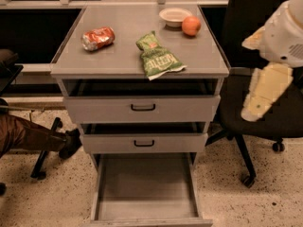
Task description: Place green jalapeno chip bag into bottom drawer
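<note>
The green jalapeno chip bag (156, 56) lies crumpled on the grey cabinet top (113, 56), right of centre, near the front edge. The bottom drawer (144, 186) is pulled out wide, and its flat grey floor is bare. My gripper (264, 92) hangs at the right of the cabinet, beside its top corner and over a black chair. It is apart from the bag and holds nothing that I can see.
A crushed red-orange soda can (98, 38) lies at the top's left. A white bowl (174, 16) and an orange (191, 26) sit at the back right. The two upper drawers (142, 109) are slightly ajar. A black office chair (265, 112) stands right; a person's leg (33, 136) is left.
</note>
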